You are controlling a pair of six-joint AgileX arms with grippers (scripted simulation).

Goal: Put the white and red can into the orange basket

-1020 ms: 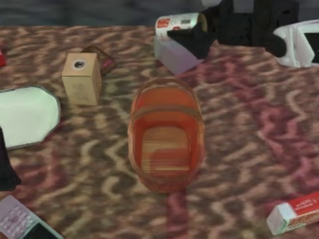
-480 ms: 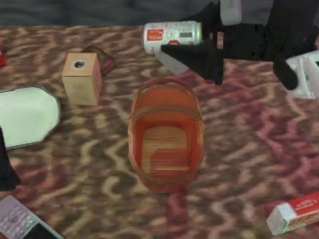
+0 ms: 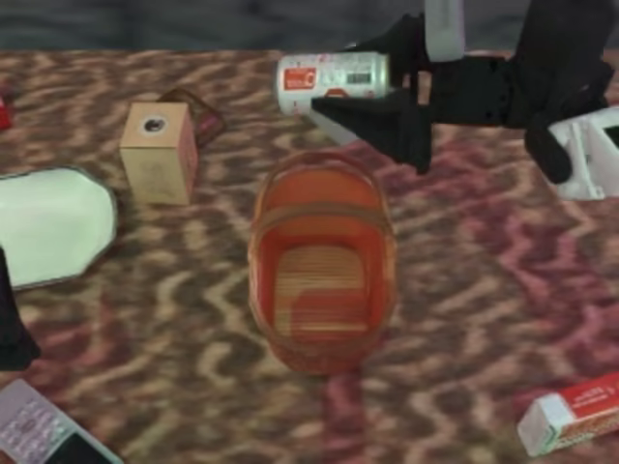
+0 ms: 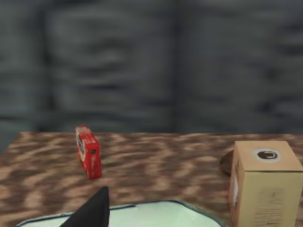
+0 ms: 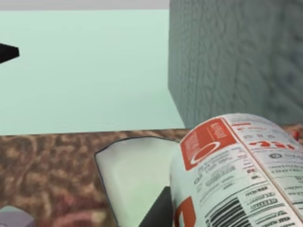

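The white and red can [image 3: 332, 82] hangs on its side above the table's far edge, with my right gripper [image 3: 375, 85] shut on it, black fingers [image 3: 387, 121] on either side. The can's printed label [image 5: 236, 175] fills the lower right corner of the right wrist view, one finger [image 5: 158, 213] against it. The orange basket [image 3: 322, 319] stands with its mouth up at the table's middle, nearer than the can and apart from it. My left arm [image 3: 10, 324] sits parked at the left edge. One of its fingers [image 4: 94, 213] shows well off to the side, with nothing held.
A tan box [image 3: 158, 150] and a pale plate [image 3: 48, 222] sit at the left. A red carton [image 4: 88, 151] stands at the far left. A red and white carton [image 3: 571, 411] lies front right. A grey cube [image 3: 314, 114] lies under the gripper.
My right gripper has lifted the can off the back of the table and carried it left, then a little toward the basket. The left arm has not moved.
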